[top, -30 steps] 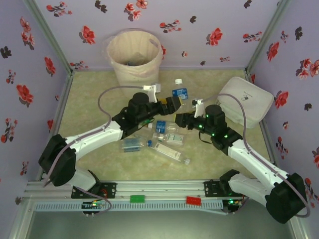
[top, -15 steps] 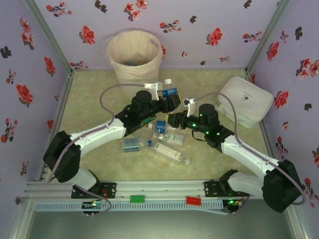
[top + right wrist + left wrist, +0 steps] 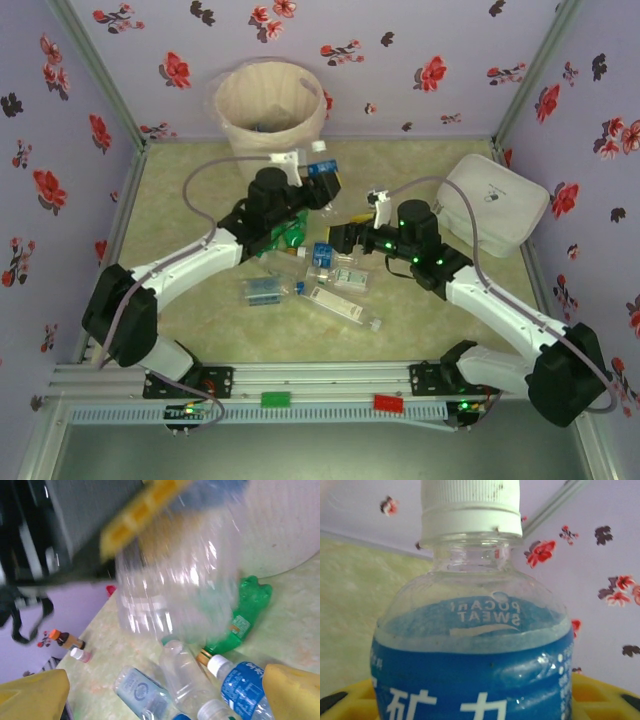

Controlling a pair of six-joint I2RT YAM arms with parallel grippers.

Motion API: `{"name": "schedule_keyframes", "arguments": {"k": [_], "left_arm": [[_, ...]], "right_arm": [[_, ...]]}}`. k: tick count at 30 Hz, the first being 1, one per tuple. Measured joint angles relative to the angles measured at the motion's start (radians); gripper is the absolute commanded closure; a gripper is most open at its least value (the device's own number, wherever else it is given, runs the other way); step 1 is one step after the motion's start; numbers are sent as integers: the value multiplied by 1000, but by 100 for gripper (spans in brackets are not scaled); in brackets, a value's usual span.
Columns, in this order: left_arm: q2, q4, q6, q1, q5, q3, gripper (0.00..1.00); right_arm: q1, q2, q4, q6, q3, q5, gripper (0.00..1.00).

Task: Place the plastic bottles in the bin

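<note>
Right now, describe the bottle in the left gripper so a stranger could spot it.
Find the cream bin at the back; just in front of it, the left gripper holds a clear bottle. White cap, blue Pocari Sweat label, and the only one held rather than lying on the table.

Clear bottle [image 3: 470, 630] upright, white cap [image 3: 470, 505] at 12 o'clock, blue label; yellow fingers [image 3: 600, 695] at 5 and 7 o'clock; floral wall [image 3: 605, 555] behind.
</note>
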Motion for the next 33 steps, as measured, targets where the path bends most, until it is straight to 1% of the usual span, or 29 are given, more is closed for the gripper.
{"name": "schedule_keyframes", "arguments": {"k": [6, 13, 17, 20, 26, 30, 31, 32, 33], "left_arm": [[5, -71, 71, 126, 52, 182, 53], [76, -193, 180, 254, 101, 472, 53], [161, -282, 236, 330, 109, 645, 53], [231, -339, 270, 373, 109, 745, 52], [404, -456, 311, 416, 109, 944, 52], [552, -562, 329, 418, 109, 1118, 48], [583, -589, 335, 418, 110, 1156, 46], [617, -616, 338, 418, 111, 1194, 40], [648, -647, 344, 418, 113, 1228, 31]], "right_arm": [[0, 6, -48, -14, 6, 73, 0], [0, 99, -53, -6, 12, 122, 0], [0, 131, -82, -6, 31, 141, 0], [0, 136, -99, -5, 42, 156, 0], [0, 131, -114, -5, 44, 185, 0], [0, 110, -145, -6, 45, 202, 0], [0, 105, -153, -6, 45, 206, 0], [0, 96, -163, -6, 45, 212, 0], [0, 89, -170, -7, 45, 220, 0]]}}
